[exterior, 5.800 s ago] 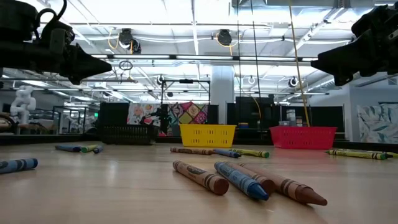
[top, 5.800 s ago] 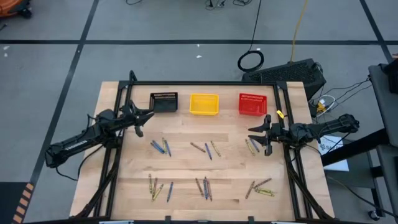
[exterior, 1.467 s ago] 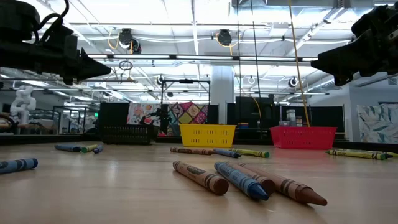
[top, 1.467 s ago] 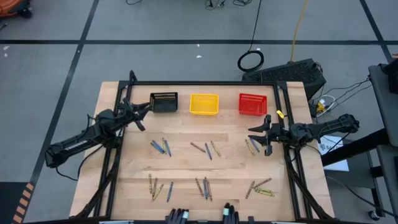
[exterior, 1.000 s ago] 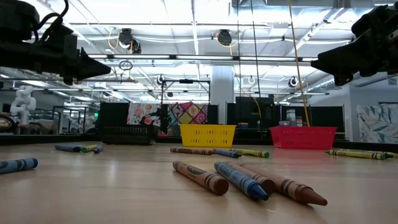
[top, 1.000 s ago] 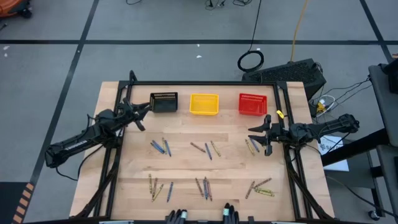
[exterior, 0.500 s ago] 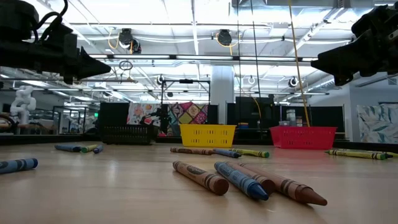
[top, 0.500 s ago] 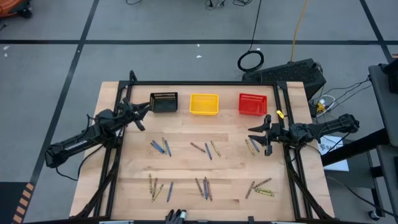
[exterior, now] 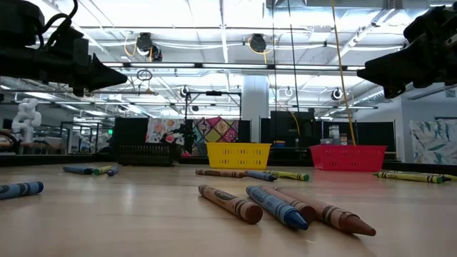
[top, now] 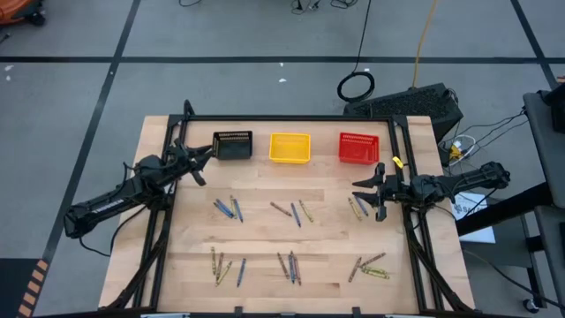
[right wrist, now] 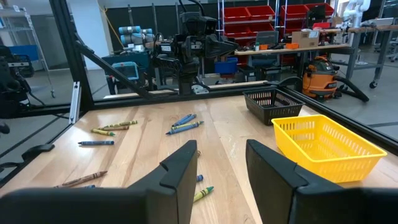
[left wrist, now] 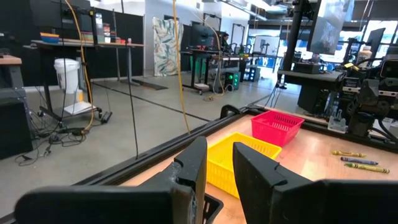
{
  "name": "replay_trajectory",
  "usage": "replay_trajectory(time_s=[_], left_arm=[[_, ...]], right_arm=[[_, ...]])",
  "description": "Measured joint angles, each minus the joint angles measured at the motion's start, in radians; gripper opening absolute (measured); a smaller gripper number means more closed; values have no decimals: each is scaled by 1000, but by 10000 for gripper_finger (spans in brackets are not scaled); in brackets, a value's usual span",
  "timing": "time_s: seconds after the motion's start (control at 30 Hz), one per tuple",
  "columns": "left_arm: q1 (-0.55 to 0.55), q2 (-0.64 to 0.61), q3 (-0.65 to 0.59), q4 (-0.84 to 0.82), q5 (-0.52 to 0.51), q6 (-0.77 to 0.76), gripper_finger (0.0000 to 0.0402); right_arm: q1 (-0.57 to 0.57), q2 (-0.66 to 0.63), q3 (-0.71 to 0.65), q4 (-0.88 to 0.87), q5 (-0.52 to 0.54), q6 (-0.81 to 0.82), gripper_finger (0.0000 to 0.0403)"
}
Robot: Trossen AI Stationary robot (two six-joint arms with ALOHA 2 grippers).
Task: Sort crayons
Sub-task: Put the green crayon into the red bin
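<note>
**A:** Nothing's sorted yet. The thin short wax crayons [top: 292, 214] lie in six little clusters across the pale wooden table [top: 265, 238], and the black mesh bin [top: 233, 145], yellow mesh bin [top: 290, 147] and red mesh bin [top: 358, 148] look empty from above. Left gripper [top: 199, 167] hovers just beside the black bin, fingers a little apart, holding nothing. Right gripper [top: 369, 194] hangs over the right-hand cluster, fingers apart too.

**B:** I'd guess the right one goes first. Drop straight down, straddle a single crayon across its length, since they're bunched and overlapping.

**A:** Plenty of room mid-table. Watch the black metal frame rails [top: 410, 221] along both sides, the bottom clusters sit near the front edge.
</note>
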Motion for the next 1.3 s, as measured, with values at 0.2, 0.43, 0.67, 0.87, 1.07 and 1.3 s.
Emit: replay_trajectory(time_s=[0.2, 0.43, 0.67, 0.87, 1.07, 1.3], left_arm=[[0, 0, 0, 0, 0, 0, 81], [0, 0, 0, 0, 0, 0, 81], [0, 0, 0, 0, 0, 0, 81], [0, 0, 0, 0, 0, 0, 81], [0, 0, 0, 0, 0, 0, 81], [0, 0, 0, 0, 0, 0, 81]], right_arm=[[0, 0, 0, 0, 0, 0, 125], [0, 0, 0, 0, 0, 0, 125], [0, 0, 0, 0, 0, 0, 125], [-1, 0, 0, 0, 1, -299, 125], [-1, 0, 0, 3, 1, -522, 125], [-1, 0, 0, 20, -2, -331, 125]])
